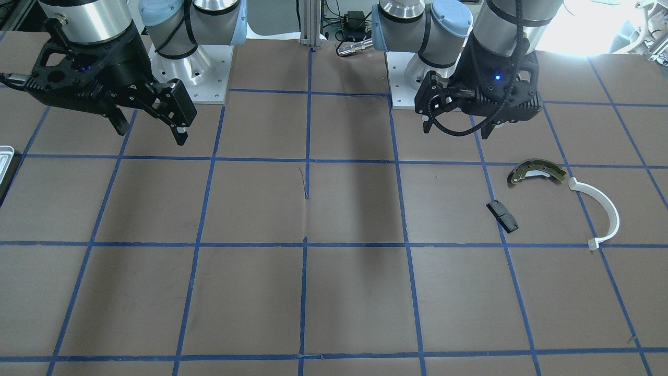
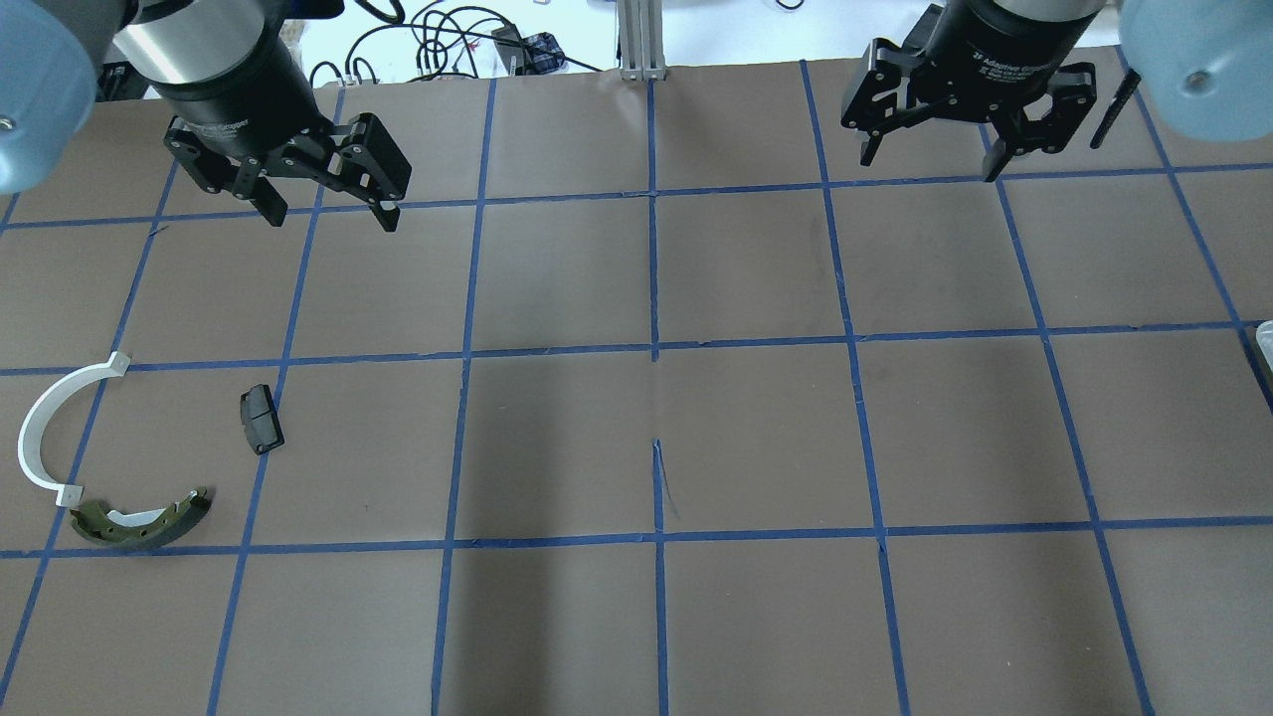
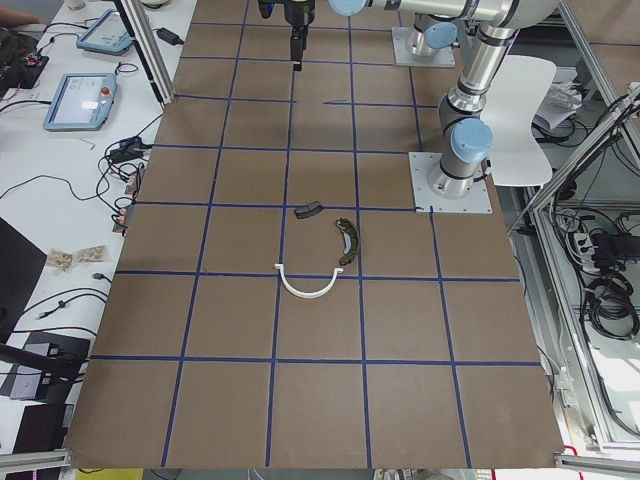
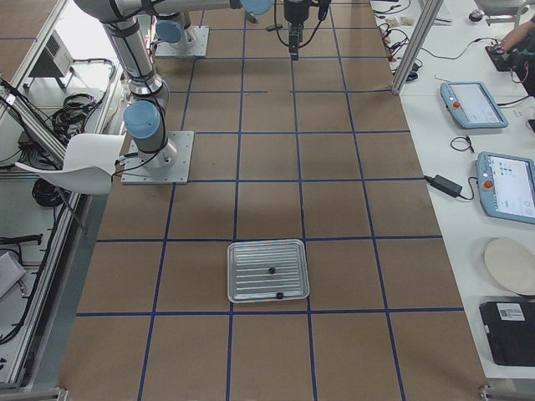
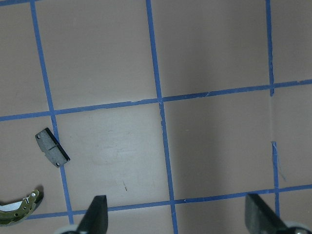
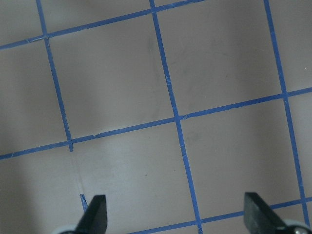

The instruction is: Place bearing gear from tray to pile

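The silvery tray (image 4: 251, 284) lies at the table's right end; all of it shows in the right view. Two small dark parts (image 4: 270, 270) lie in it, too small to tell which is the bearing gear. The pile is an olive brake shoe (image 1: 536, 171) (image 2: 139, 522), a white arc (image 1: 600, 209) (image 2: 45, 428) and a black pad (image 1: 502, 215) (image 2: 261, 418) (image 5: 52, 146). My left gripper (image 2: 331, 217) (image 1: 457, 129) (image 5: 178, 219) hangs open and empty above the table beyond the pile. My right gripper (image 2: 929, 162) (image 1: 151, 131) (image 6: 178, 217) is open and empty, away from the tray.
Blue tape divides the brown table into squares. Both arm base plates (image 1: 193, 78) (image 1: 412, 89) sit at the robot's side. Side benches carry tablets (image 4: 472, 100) (image 3: 80, 95), cables and a round plate (image 4: 512, 266). A white chair (image 4: 84, 159) stands behind the robot.
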You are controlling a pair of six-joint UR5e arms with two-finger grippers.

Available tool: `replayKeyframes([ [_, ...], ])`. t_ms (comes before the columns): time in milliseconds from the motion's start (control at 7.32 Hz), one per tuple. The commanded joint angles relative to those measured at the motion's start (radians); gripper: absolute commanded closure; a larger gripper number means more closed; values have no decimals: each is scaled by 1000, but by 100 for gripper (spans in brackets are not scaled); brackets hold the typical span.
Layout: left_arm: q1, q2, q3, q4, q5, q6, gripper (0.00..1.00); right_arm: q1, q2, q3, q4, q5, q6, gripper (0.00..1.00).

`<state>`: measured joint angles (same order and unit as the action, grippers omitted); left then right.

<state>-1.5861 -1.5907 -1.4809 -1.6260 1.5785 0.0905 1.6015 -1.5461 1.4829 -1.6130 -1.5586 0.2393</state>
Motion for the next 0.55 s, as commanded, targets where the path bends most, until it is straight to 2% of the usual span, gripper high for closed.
replayKeyframes([
  [0,0,0,1,0,0,0,0,0,1,0,-1,-1,-2,0],
  [410,-2,0,-1,0,-2,0,0,-8,-2,1,14,6,-64,0],
])
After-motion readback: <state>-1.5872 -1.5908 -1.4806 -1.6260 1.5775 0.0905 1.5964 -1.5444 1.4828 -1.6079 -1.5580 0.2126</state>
